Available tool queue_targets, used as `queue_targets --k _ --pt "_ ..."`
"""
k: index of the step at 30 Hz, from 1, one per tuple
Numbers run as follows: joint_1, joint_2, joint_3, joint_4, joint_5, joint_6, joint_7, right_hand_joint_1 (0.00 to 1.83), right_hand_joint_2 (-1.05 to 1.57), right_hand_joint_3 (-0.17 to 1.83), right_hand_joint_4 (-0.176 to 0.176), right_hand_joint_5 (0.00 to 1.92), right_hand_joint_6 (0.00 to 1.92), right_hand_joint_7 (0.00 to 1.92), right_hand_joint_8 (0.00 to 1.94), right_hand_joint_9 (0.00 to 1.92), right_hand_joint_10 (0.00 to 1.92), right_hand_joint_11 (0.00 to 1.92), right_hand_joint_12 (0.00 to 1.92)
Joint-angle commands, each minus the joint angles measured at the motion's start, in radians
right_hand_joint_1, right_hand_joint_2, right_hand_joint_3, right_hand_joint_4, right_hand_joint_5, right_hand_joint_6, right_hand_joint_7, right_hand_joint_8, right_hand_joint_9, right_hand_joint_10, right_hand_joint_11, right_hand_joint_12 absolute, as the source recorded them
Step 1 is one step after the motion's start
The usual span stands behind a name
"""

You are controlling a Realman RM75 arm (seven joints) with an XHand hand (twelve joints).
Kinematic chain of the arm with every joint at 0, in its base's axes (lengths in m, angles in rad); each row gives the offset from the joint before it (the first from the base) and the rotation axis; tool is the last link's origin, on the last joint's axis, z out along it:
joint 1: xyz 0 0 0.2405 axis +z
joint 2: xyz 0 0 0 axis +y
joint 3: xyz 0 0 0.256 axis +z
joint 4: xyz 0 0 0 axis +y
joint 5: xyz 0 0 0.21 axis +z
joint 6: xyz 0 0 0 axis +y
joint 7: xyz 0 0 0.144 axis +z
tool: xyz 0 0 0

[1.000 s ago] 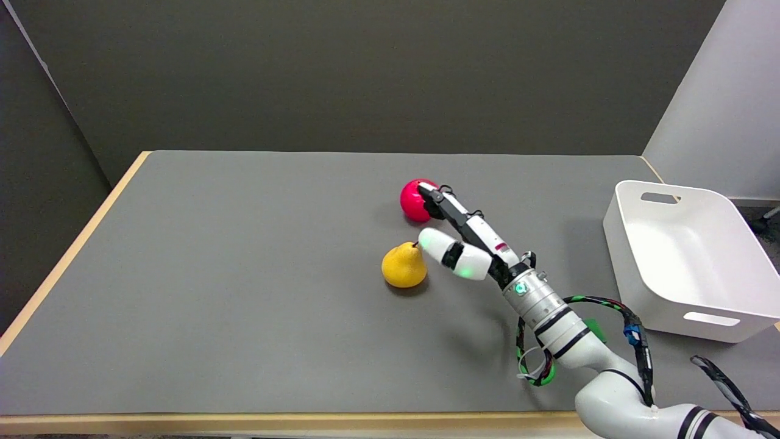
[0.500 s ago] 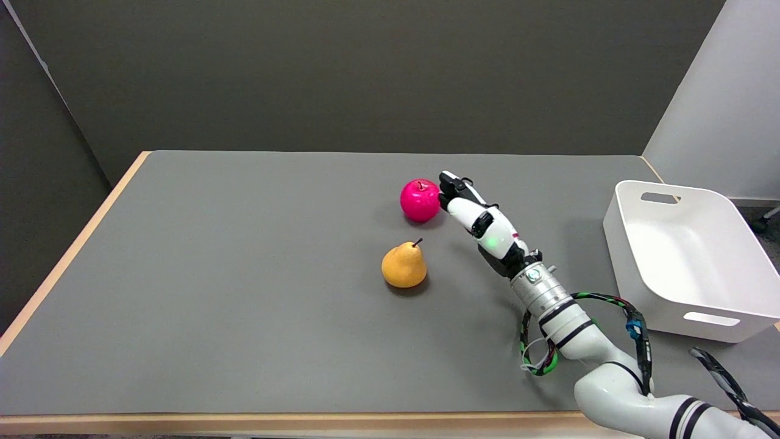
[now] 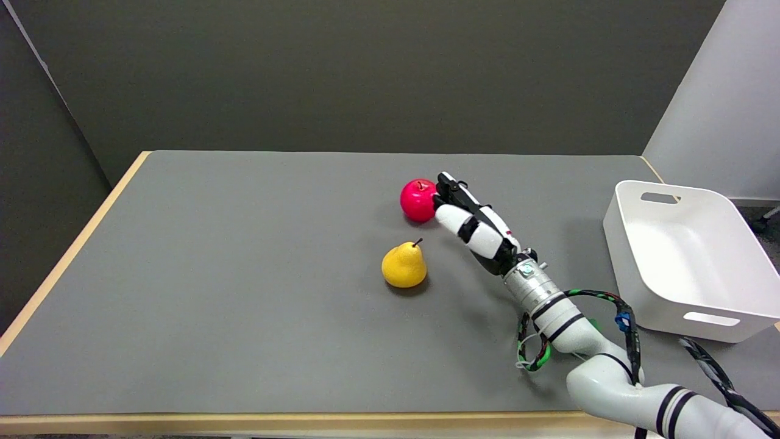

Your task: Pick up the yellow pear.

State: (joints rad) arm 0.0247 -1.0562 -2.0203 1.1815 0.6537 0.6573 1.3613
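The yellow pear (image 3: 404,266) lies on the grey table mat near the middle, its short stem pointing up and to the right. My right hand (image 3: 468,221) hovers to the right of and beyond the pear, apart from it, with nothing in it. Its fingers stretch up and to the left, and their tips reach the right side of a red apple (image 3: 418,199); I cannot tell whether they touch it.
A white bin (image 3: 682,259) with handle slots stands at the table's right edge. The red apple sits just beyond the pear. A tan wooden rim (image 3: 67,256) borders the mat on the left and front.
My right hand has swung right, away from the pear's stem; one second ago its white thumb hung right over the stem. Pear and apple have stayed put.
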Motion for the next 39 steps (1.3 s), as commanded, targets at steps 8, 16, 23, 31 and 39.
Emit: queue_targets --k 8,16,23,31,39 --pt "0.068 -0.009 -0.032 -0.054 -0.081 -0.053 0.054 0.58 0.57 0.94 -0.047 0.00 0.00 0.00 0.07 0.00 0.39 0.00 0.63" --pt "0.079 -0.018 -0.044 -0.076 -0.109 -0.063 0.058 0.54 0.56 0.93 -0.047 0.00 0.00 0.00 0.07 0.00 0.39 0.00 0.63" --pt "0.098 -0.020 -0.065 -0.106 -0.153 -0.082 0.120 0.52 0.55 0.93 -0.046 0.00 0.00 0.00 0.07 0.00 0.39 0.00 0.64" --pt "0.103 -0.029 -0.067 -0.126 -0.183 -0.084 0.139 0.50 0.55 0.92 -0.040 0.00 0.00 0.00 0.09 0.00 0.40 0.00 0.65" --pt "0.103 -0.029 -0.072 -0.133 -0.185 -0.080 0.139 0.49 0.56 0.92 -0.029 0.00 0.00 0.01 0.09 0.00 0.40 0.00 0.64"
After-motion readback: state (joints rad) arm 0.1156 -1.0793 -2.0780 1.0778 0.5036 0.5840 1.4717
